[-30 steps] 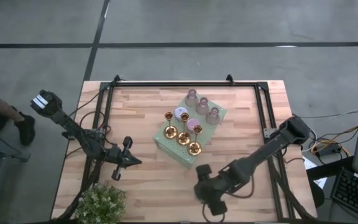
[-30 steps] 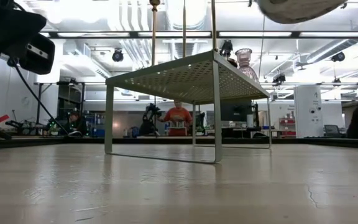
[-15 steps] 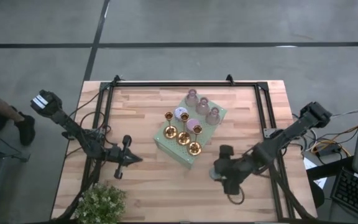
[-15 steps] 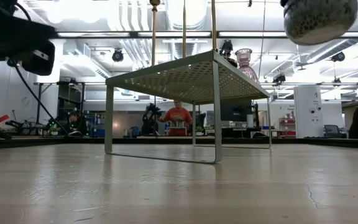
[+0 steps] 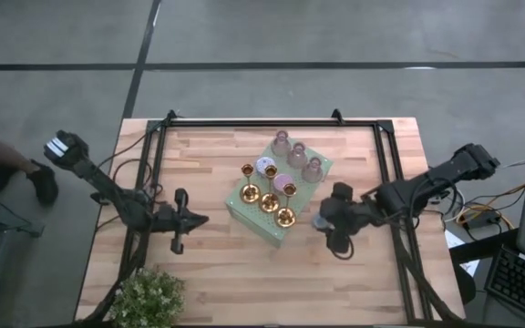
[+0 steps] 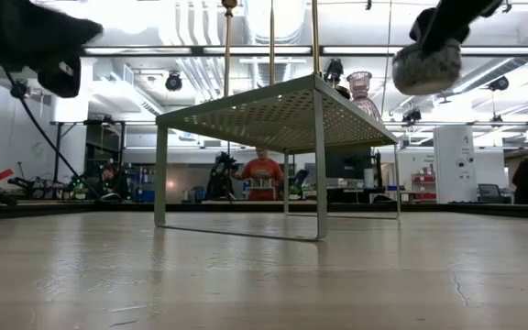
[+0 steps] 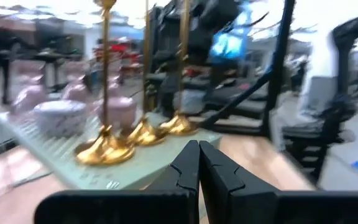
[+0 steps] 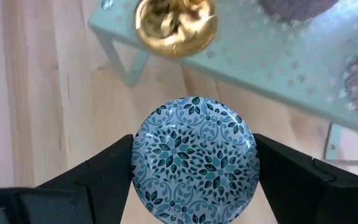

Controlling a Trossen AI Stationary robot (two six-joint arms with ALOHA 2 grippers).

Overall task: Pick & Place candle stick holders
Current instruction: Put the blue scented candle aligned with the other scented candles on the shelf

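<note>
Right claw (image 5: 321, 221), gripping patterned holder (image 8: 193, 158), now beside shelf (image 5: 249, 217).

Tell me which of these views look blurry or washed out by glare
Left wrist view: motion-smeared, gold candlesticks and room behind soft, only the shut left hand fairly crisp. Low view: ceiling lights glare white behind the shelf. Right wrist view: patterned holder in the right hand sharp, gold base above it blurred.
</note>
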